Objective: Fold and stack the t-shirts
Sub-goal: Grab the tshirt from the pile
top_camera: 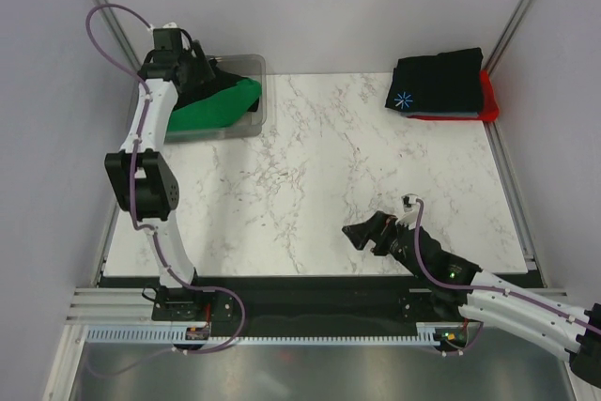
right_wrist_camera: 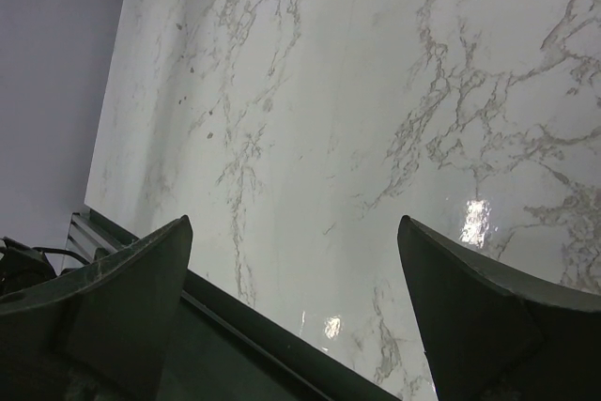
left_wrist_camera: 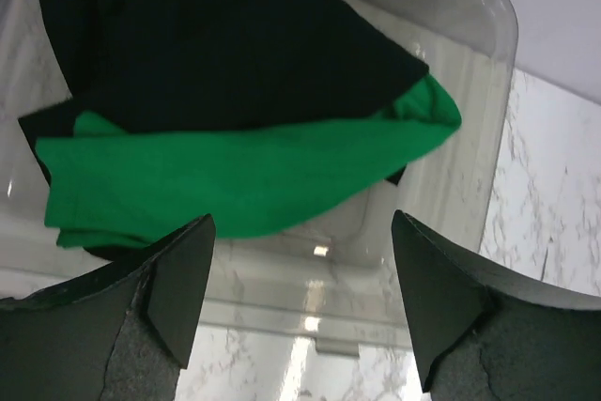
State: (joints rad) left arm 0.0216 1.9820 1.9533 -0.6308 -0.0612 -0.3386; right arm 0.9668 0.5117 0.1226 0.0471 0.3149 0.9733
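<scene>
A bright green t-shirt (top_camera: 218,108) lies crumpled in a clear plastic bin (top_camera: 255,68) at the far left, partly under a black t-shirt (left_wrist_camera: 216,35). In the left wrist view the green shirt (left_wrist_camera: 254,171) spreads below the black one. My left gripper (top_camera: 208,74) hovers over the bin, open and empty (left_wrist_camera: 300,232). A folded black t-shirt with a starburst print (top_camera: 437,82) sits on a folded red t-shirt (top_camera: 487,99) at the far right. My right gripper (top_camera: 362,237) is open and empty (right_wrist_camera: 293,227) low over the table's near edge.
The white marble table (top_camera: 319,166) lies between the bin and the folded stack. The bin's near wall (left_wrist_camera: 376,307) sits just below my left fingers. Grey walls close in on both sides, and a metal rail (top_camera: 310,284) runs along the front edge.
</scene>
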